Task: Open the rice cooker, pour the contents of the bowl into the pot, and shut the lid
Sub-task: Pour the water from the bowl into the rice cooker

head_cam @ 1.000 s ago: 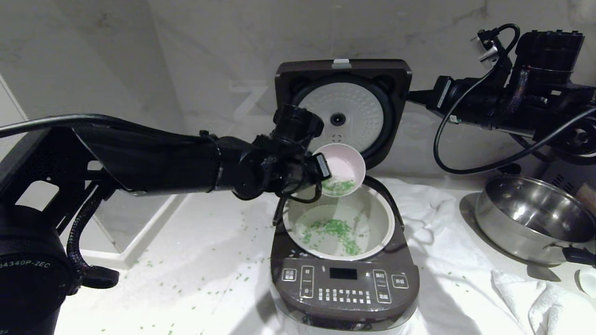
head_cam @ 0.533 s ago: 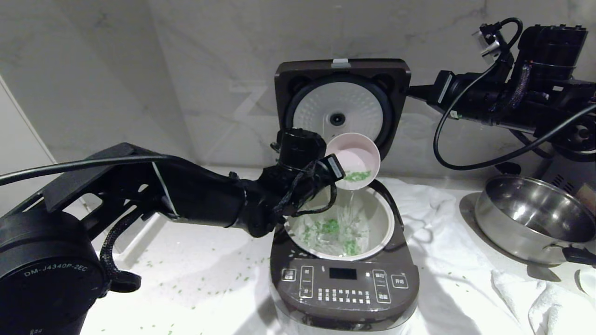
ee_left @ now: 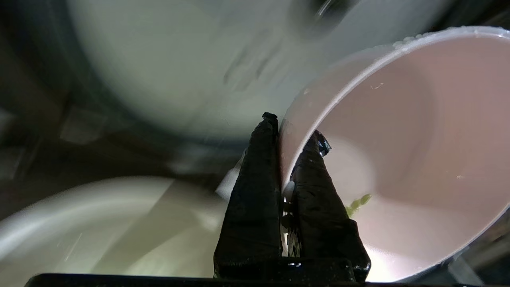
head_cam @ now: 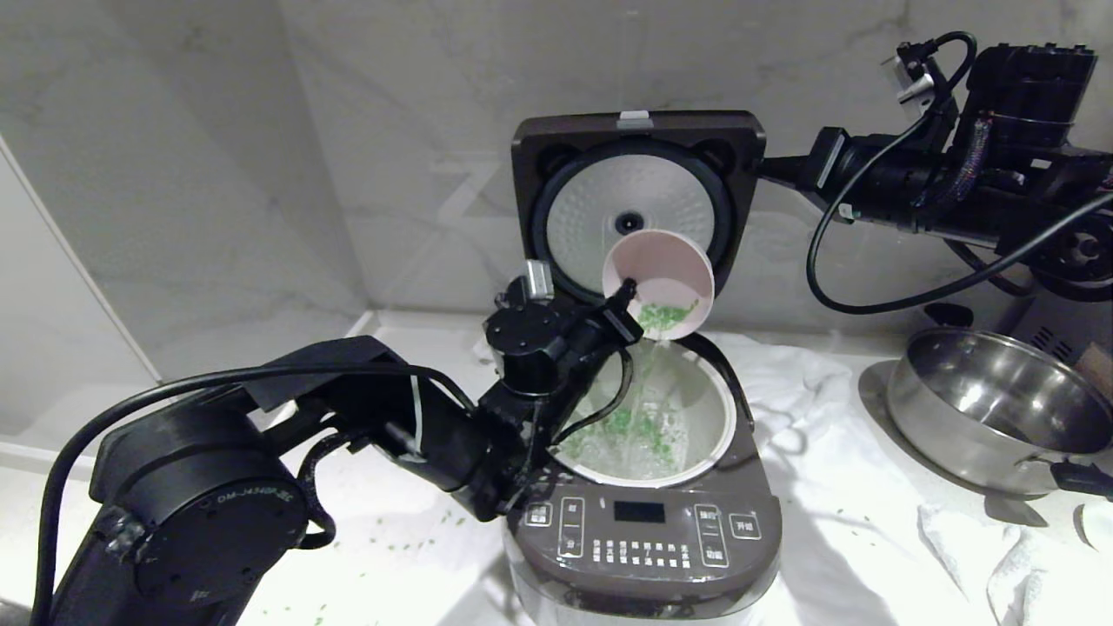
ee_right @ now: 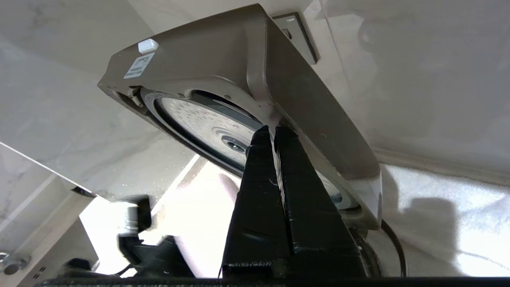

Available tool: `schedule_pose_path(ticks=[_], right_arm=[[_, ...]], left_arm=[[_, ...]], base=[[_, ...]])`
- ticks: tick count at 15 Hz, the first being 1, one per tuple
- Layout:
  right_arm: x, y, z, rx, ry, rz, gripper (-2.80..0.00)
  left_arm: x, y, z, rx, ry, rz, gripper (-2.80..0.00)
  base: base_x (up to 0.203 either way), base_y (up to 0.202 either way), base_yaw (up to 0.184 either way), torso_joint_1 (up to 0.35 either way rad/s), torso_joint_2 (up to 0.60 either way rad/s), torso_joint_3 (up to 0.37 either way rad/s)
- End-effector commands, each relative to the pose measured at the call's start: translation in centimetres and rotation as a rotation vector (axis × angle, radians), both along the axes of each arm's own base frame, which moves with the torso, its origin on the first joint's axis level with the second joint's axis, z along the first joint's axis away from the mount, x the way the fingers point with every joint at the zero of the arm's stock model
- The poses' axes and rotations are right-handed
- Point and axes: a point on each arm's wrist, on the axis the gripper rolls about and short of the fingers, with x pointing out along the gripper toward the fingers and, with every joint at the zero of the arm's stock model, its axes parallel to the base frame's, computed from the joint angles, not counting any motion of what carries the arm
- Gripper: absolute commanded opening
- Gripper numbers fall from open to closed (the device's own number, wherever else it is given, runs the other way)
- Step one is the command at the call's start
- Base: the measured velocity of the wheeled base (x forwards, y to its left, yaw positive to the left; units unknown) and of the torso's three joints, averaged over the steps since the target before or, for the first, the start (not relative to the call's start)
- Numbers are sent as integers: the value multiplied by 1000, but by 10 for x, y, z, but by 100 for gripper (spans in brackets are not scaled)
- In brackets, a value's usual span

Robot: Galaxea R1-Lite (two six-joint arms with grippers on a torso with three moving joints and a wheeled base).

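Left gripper (head_cam: 624,291) pinches tipped bowl (head_cam: 665,276) over pot (head_cam: 696,409); right gripper (ee_right: 273,129), closed empty, seemingly touches lid (head_cam: 639,130)

One rice cooker (head_cam: 643,487) is counted at frame centre, with one raised lid (head_cam: 639,196), one pot (head_cam: 696,435) and one bowl (head_cam: 658,283). One steel pan (head_cam: 991,409) is seen at right. Two grippers are counted: the left gripper (head_cam: 628,291) and the right gripper (head_cam: 769,165).

Above the round whitish-grey pot (head_cam: 687,435), the tilted pale pink bowl (head_cam: 658,283) and the left hand (head_cam: 628,291) clamped on its rim blocked the way in. The raised dark brown-grey lid (head_cam: 639,139) walled off the back, the closed right hand (ee_right: 275,133) against its edge. The shiny steel pan (head_cam: 1000,409) crowded the worktop (head_cam: 391,487) on the right; its left side lay open.
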Motion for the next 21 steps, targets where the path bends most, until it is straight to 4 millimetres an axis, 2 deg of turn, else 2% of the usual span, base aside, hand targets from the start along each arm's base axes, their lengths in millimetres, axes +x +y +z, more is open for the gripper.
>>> schedule_pose_path(ticks=[1,6,12,16,18,21], right_arm=[[-1,5,0,3,1,17,-280],[-1,9,-1,1,4,25,-280],[0,8,-2,0,4,23,-280],[-1,8,-2,1,5,22,-280],[0,8,-2,1,6,21,-280],[0,8,-4,0,12,21,-280]], left_arm=[[8,-9,-31,-24,-27,-15,-280],[15,-19,-33,-71,-89,-29,-280],[17,-18,-35,-9,-70,-20,-280],[12,-11,-17,-7,-83,-18,-280],[11,-2,-16,100,-61,-8,-280],[9,17,13,184,-62,23,-280]], base=[[0,0,0,0,0,0],[0,0,0,0,0,0],[0,0,0,10,-12,-9],[0,0,0,0,0,0],[0,0,0,0,0,0],[0,0,0,0,0,0]])
